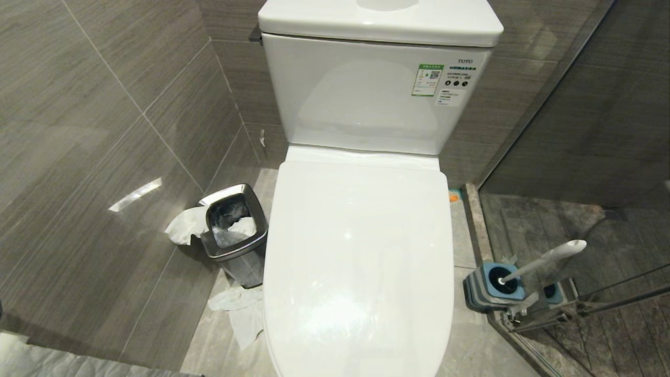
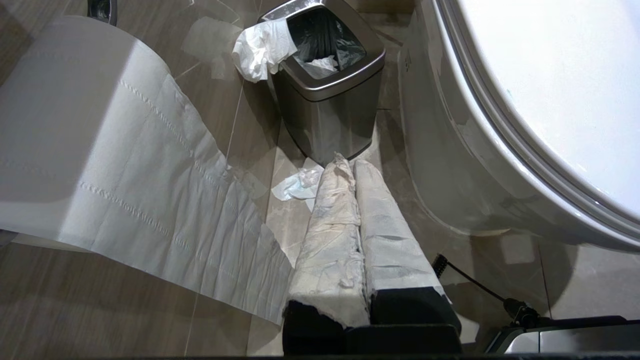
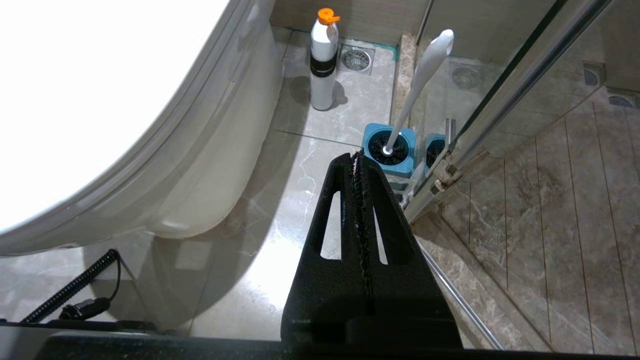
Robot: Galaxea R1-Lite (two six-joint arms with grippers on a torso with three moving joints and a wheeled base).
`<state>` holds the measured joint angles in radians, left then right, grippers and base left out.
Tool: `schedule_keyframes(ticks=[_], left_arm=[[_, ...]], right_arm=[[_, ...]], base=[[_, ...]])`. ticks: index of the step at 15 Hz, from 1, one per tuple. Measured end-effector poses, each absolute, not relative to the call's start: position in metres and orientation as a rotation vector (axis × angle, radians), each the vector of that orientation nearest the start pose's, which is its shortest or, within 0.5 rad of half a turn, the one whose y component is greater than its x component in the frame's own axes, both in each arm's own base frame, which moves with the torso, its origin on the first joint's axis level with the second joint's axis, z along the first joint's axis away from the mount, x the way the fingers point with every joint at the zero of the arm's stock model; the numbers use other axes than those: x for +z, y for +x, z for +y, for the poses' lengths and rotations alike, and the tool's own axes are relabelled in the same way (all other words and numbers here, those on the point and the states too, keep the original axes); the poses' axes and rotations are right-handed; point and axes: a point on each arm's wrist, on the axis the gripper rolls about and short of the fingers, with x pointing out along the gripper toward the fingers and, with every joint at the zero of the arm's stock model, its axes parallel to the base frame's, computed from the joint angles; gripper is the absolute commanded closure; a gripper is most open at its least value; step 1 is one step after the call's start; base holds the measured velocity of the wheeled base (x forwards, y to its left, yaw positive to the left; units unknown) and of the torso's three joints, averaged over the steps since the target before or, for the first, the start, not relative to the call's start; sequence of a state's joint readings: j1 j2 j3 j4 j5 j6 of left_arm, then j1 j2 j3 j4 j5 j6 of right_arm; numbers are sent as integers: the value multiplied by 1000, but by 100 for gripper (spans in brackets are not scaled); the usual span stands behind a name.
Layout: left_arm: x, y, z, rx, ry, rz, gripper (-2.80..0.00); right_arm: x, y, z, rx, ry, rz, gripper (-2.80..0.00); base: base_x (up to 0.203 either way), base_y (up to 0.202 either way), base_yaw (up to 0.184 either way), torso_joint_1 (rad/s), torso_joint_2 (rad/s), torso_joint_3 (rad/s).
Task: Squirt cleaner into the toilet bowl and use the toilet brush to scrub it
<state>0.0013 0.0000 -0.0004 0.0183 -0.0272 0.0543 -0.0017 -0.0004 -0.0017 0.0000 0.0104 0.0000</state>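
Note:
The toilet's white lid (image 1: 358,251) is down, so the toilet bowl is hidden under it. To the toilet's right, the toilet brush (image 1: 544,259) leans in its blue-and-grey holder (image 1: 492,288); its white handle (image 3: 420,80) also shows in the right wrist view. A white bottle with an orange cap (image 3: 322,60) stands on the floor by the toilet's base. It looks like a bottle of cleaner liquid. My left gripper (image 2: 350,162), fingers wrapped in white paper, hangs shut and empty beside the toilet. My right gripper (image 3: 356,156) is black, shut and empty, pointing toward the holder (image 3: 390,150).
A steel bin (image 1: 233,230) with tissue spilling out stands left of the toilet, and crumpled tissue (image 1: 241,309) lies on the floor. A toilet paper sheet (image 2: 100,150) hangs near the left gripper. The glass shower door (image 3: 500,100) closes off the right, and the cistern (image 1: 366,89) stands behind.

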Motion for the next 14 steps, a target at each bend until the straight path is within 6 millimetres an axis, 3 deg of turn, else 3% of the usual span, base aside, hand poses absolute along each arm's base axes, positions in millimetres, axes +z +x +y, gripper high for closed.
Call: schedule_keyframes(ticks=[14], left_arm=[[74, -23, -1, -27, 55, 17, 0]], right_arm=[[76, -23, 0, 9, 0, -3, 0]], base=[[0, 0, 0, 0, 0, 0]])
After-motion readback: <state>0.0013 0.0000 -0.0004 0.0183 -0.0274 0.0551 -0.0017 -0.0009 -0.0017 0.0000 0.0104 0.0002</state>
